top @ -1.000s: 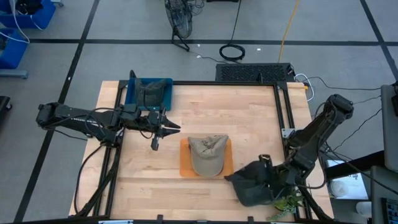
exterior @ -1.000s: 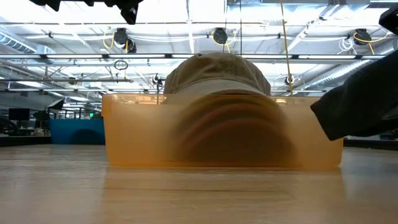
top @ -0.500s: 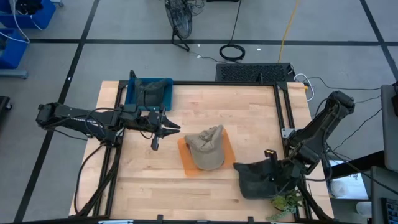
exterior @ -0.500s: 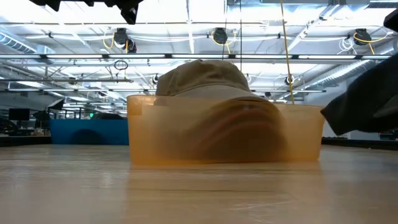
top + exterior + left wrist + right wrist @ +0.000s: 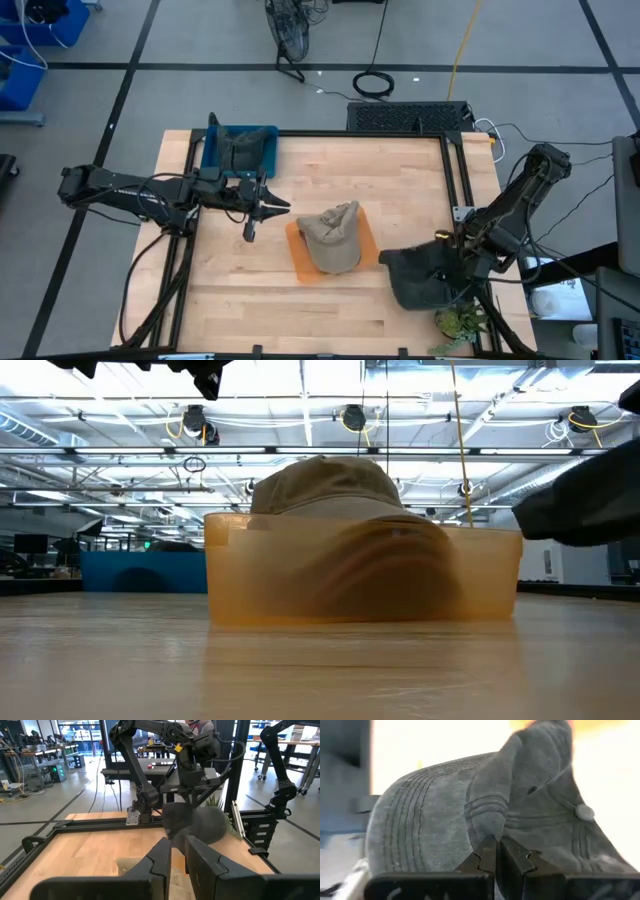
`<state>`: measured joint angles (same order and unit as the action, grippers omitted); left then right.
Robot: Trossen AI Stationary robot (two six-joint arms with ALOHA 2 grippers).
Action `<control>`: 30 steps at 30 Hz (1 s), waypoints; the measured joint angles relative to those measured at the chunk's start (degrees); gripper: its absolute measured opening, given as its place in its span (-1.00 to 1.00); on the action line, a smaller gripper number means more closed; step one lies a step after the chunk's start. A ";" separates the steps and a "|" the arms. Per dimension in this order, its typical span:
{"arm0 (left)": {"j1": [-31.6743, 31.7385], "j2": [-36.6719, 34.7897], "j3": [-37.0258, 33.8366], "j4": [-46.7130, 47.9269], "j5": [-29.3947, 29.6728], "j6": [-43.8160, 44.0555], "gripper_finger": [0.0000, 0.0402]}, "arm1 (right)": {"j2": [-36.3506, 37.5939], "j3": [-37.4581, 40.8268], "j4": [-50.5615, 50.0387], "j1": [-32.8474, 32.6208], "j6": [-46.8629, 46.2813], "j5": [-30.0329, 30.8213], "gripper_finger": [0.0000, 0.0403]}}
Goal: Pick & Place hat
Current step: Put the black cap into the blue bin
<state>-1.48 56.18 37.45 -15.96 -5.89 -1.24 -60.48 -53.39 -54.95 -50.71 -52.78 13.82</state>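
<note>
Pinching a fold of grey cloth between its clenched fingers, the right gripper [image 5: 496,851] holds the dark hat [image 5: 425,280] near the table's right front corner, beside the green plant [image 5: 458,322]. The grip sits on the crown rather than the brim, so the cap hangs bunched and limp below the fingers; in the low view it shows as a dark mass [image 5: 585,505] clear of the wood, which suggests it is being carried, not dragged. A tan hat [image 5: 332,238] already lies in the orange tray [image 5: 297,262] at the middle of the table, tilted and filling most of it, so the dark hat would probably need another resting place or have to go on top. A blue bin [image 5: 240,148] at the back left holds another dark hat, and may be such a place. The left gripper [image 5: 278,207] hangs above the table left of the tray, fingers nearly together and grasping nothing, apparently waiting out of the right arm's way.
</note>
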 joint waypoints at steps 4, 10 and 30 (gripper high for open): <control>0.00 0.00 0.00 -0.05 0.00 -0.10 -0.69 | 0.46 0.02 -7.50 1.20 0.36 8.73 -0.97; 0.00 0.00 0.00 -0.10 0.00 -0.65 -0.69 | 0.53 0.00 -11.98 6.89 8.41 16.78 -0.97; 0.00 0.02 0.02 1.79 0.00 -2.59 -0.69 | 0.62 0.00 2.98 42.78 51.81 29.21 -1.00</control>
<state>-1.48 56.21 37.47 -14.17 -5.89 -3.83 -59.86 -53.39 -51.97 -7.93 -0.96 43.03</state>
